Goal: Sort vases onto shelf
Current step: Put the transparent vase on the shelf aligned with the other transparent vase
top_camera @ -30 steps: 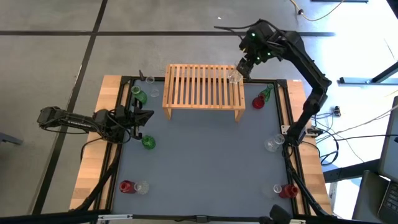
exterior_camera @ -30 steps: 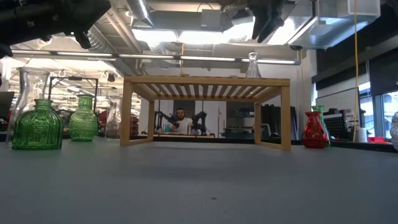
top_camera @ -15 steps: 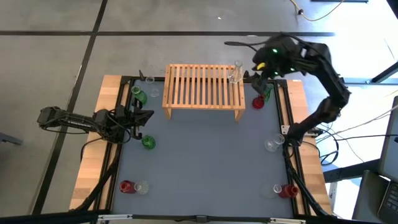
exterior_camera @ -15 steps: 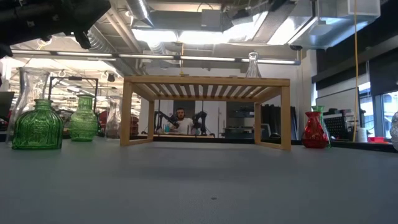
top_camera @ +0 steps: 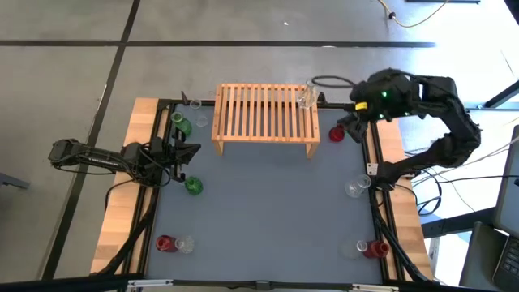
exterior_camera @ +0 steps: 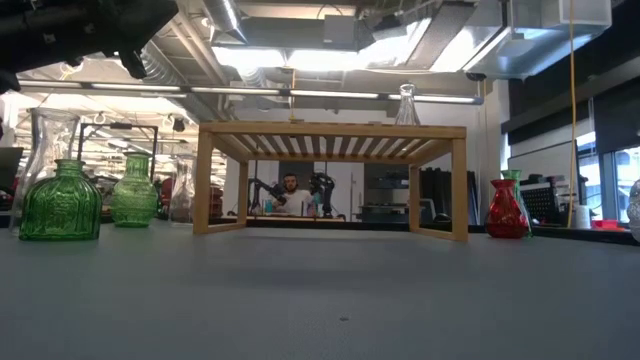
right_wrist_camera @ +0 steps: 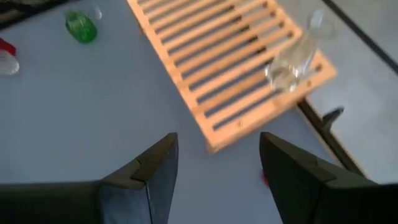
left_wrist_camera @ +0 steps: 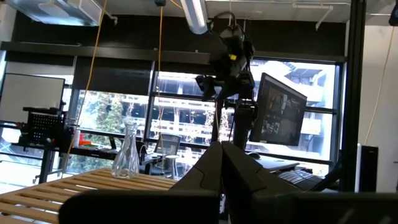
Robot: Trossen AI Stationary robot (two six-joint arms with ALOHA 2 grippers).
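Jaws spread and empty, the right gripper is seen raised beside the shelf's right end, high above a red vase on the grey table; in its own wrist view both dark fingers stand well apart with nothing between them. One clear vase stands upright on the slatted top at the back right corner, apart from the gripper. The step in hand is judged to be the gap between placements: one vase is shelved, and another is to be fetched. The red vase directly below appears the nearest candidate, with a green vase just behind it; a descent around its neck without knocking the neighbour or the shelf leg would be called for.

The left gripper is held closed and idle near the table's left edge, by green vases and a clear one. Other vases are left scattered: green at mid-left, red and clear at the front left, clear at the right edge, red at the front right.

From table height the right gripper is out of sight. The clear glass pieces are hard to count from above, and the red vase under the gripper is partly covered.
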